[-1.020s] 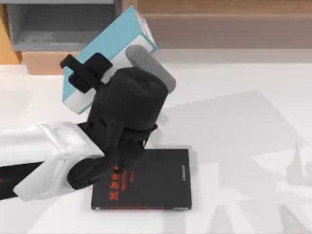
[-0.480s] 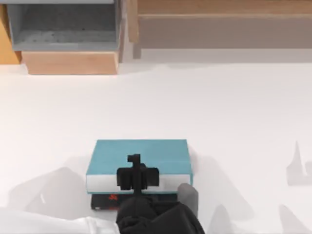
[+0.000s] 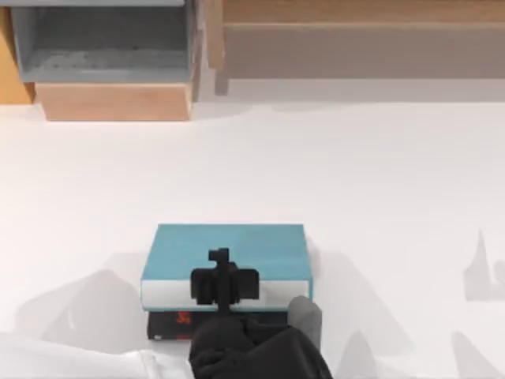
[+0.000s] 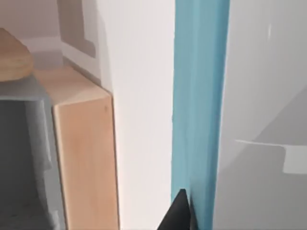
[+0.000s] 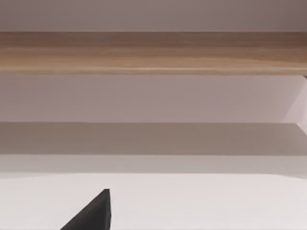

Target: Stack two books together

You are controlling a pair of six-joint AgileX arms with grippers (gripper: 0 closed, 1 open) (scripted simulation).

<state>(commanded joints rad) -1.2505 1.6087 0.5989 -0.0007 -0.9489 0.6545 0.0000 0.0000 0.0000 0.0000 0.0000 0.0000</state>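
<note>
Top view gives you the stack near the front edge of the white table [image 3: 379,197], a little left of the middle. The teal-blue book [image 3: 230,251] is tilted over the black one, its near side raised: plain cover, with a white band of page edges along its near side. Its long axis runs left to right across the table, with the page edges facing the front edge.

Under it you can see a dark strip of the black book [image 3: 177,322], with a bit of red lettering showing at its near left. The two footprints line up closely, the black one peeking out only along the near side.

Count two books, one of each kind, one tilted over the other.

Your left gripper [image 3: 224,284] sits at the near edge of the teal-blue book, over the page edges, its dark body reaching in from the bottom of the frame. You can't tell from here whether its fingers are clamped on the book or parted. In the left wrist view the teal cover [image 4: 199,105] runs as a long band, with one dark fingertip [image 4: 178,213] beside it.

One wooden shelf unit [image 3: 110,75] stands at the back left.

The right wrist view shows you one dark fingertip [image 5: 93,213] over the table.
</note>
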